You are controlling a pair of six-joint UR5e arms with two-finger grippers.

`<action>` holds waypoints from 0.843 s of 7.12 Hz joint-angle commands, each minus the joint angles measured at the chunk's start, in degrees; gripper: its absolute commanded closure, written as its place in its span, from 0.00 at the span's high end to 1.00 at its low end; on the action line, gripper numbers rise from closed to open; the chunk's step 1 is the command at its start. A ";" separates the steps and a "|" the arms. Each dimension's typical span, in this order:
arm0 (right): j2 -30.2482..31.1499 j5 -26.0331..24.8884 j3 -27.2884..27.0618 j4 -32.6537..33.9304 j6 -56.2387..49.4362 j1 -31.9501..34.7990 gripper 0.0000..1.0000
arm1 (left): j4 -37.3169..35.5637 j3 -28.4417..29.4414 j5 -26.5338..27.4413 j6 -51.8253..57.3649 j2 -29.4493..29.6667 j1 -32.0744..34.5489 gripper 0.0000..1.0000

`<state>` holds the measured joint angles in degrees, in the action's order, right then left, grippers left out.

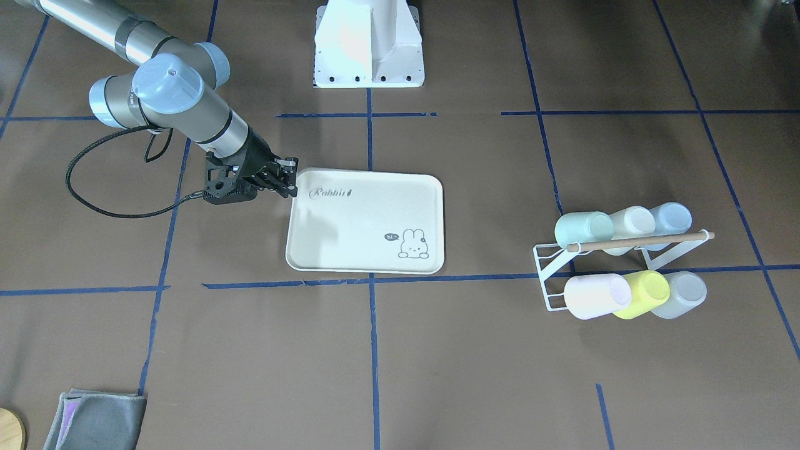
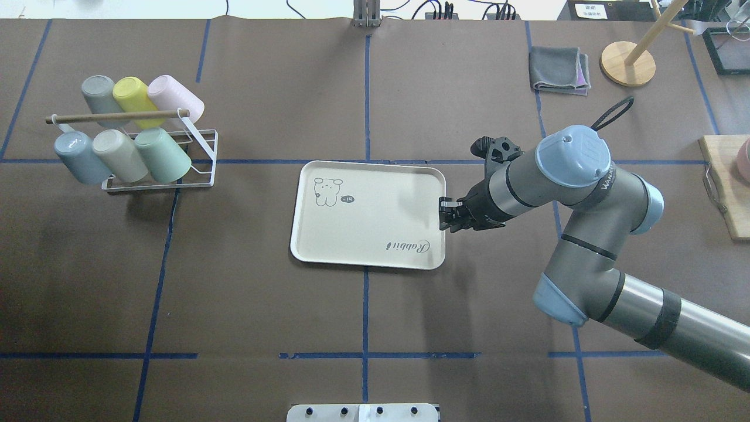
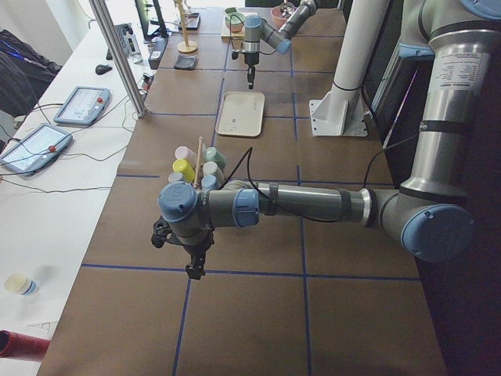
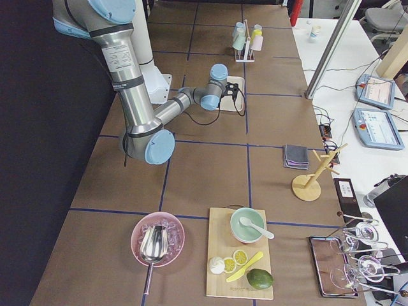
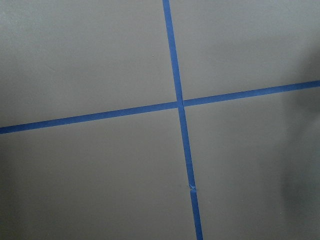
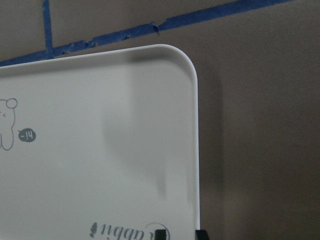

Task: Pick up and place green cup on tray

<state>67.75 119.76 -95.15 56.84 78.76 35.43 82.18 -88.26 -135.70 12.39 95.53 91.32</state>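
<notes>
The green cup [image 1: 584, 229] lies on its side on the white wire rack [image 1: 550, 275], at the end of the back row; it also shows in the overhead view [image 2: 163, 155]. The cream tray [image 1: 365, 219] lies flat at the table's middle [image 2: 369, 214]. My right gripper [image 1: 289, 181] sits low at the tray's short edge by the "Rabbit" script [image 2: 444, 214]. In the right wrist view its fingertips [image 6: 161, 234] straddle the tray's rim [image 6: 196, 125] with a narrow gap, opening. My left gripper [image 3: 193, 270] points down over bare table, far from the rack; I cannot tell its state.
The rack also holds a yellow-green cup [image 1: 644, 294], a pink cup [image 1: 594, 297] and other pastel cups. A grey cloth [image 2: 559, 70] and a wooden stand [image 2: 628, 63] sit far right. A cutting board [image 2: 726, 193] lies at the right edge.
</notes>
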 commanded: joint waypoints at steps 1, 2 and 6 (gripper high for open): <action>0.19 -0.05 -0.04 -0.06 -0.01 0.07 1.00 | 0.00 0.02 0.00 0.00 0.01 0.00 1.00; 0.19 0.03 -0.13 -0.06 -0.01 0.16 1.00 | 0.00 0.02 0.00 0.00 0.01 0.00 1.00; 0.37 1.86 -1.44 1.33 -0.01 3.83 1.00 | -0.35 -3.74 0.35 0.09 1.58 -0.09 1.00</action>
<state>68.03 120.41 -95.88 57.26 78.75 37.31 82.12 -90.04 -135.51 12.47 96.24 91.30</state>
